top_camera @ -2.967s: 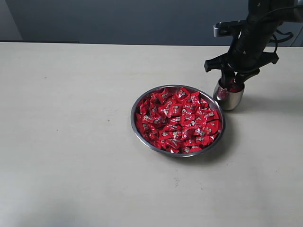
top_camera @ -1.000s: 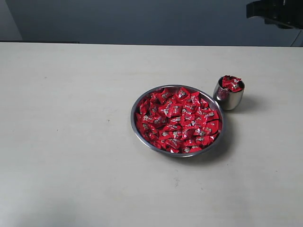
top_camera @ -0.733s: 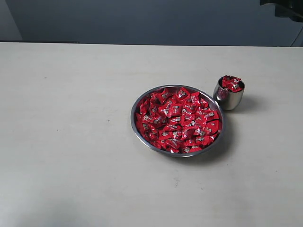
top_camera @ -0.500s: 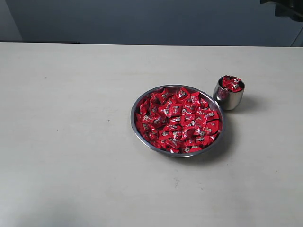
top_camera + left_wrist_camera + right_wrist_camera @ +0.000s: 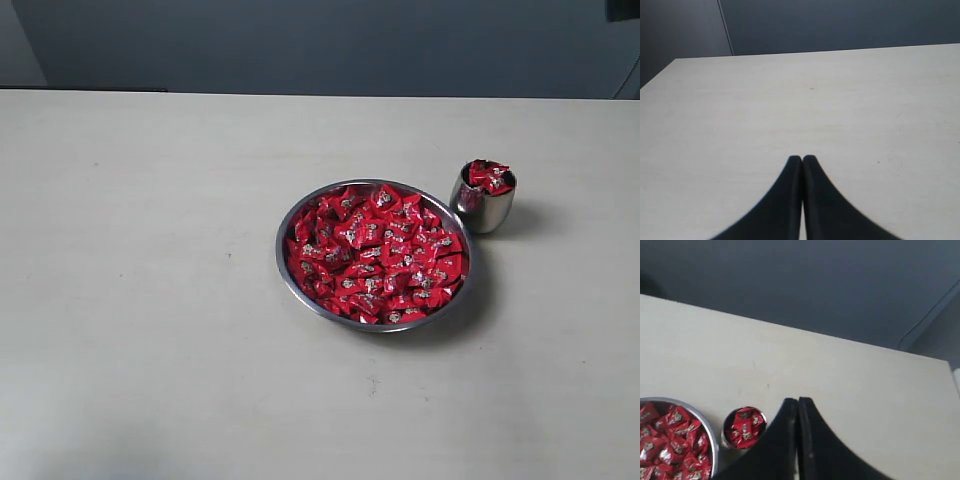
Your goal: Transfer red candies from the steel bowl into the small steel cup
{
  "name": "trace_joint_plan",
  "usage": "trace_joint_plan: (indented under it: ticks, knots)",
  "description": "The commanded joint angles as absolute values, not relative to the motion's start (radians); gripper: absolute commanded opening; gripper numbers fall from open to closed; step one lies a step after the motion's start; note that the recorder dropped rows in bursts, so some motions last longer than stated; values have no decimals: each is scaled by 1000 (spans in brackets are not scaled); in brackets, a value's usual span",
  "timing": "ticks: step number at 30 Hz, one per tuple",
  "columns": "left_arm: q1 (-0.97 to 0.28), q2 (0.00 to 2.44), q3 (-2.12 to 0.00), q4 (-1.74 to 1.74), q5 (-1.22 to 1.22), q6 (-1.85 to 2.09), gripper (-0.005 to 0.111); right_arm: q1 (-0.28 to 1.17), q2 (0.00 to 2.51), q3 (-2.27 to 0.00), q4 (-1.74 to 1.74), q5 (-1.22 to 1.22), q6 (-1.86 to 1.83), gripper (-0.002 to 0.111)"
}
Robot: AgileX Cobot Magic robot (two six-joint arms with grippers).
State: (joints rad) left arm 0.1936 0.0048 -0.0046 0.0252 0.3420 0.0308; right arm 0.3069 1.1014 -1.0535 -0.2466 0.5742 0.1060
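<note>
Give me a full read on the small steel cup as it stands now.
The small steel cup is a shiny metal tumbler with rounded sides, standing upright on the pale table. It is full of red candies, heaped slightly above its rim. In the exterior view it sits at the upper right of the steel bowl, very close to the bowl's rim; whether they touch is unclear. Nothing grips it.

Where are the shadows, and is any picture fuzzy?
Exterior view: sharp, soft shadows right of the bowl and the cup. Right wrist view: candies slightly fuzzy, right gripper a plain black shape. Left wrist view: left gripper black too, table evenly lit.
</note>
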Motion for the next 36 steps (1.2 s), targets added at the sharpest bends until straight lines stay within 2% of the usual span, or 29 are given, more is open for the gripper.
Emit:
trace_joint_plan:
  ticks: [1, 5, 9, 18, 26, 31, 36]
  knots:
    - [187, 0, 0, 27, 334, 29, 0, 155, 975, -1022, -189, 598, 104, -1]
    - [187, 0, 0, 27, 334, 29, 0, 6, 857, -929, -146, 576, 60, -1]
    - [187, 0, 0, 27, 334, 29, 0, -45, 746, -819, -126, 542, 15, -1]
    - [187, 0, 0, 27, 334, 29, 0, -52, 495, -499, -122, 318, 15, -1]
    - [187, 0, 0, 27, 334, 29, 0, -52, 260, -256, -63, 291, 18, -1]
    - [187, 0, 0, 27, 334, 29, 0, -52, 115, -186, -23, 315, 18, -1]
    - [187, 0, 0, 27, 334, 29, 0, -50, 87, -176, -13, 352, 18, -1]
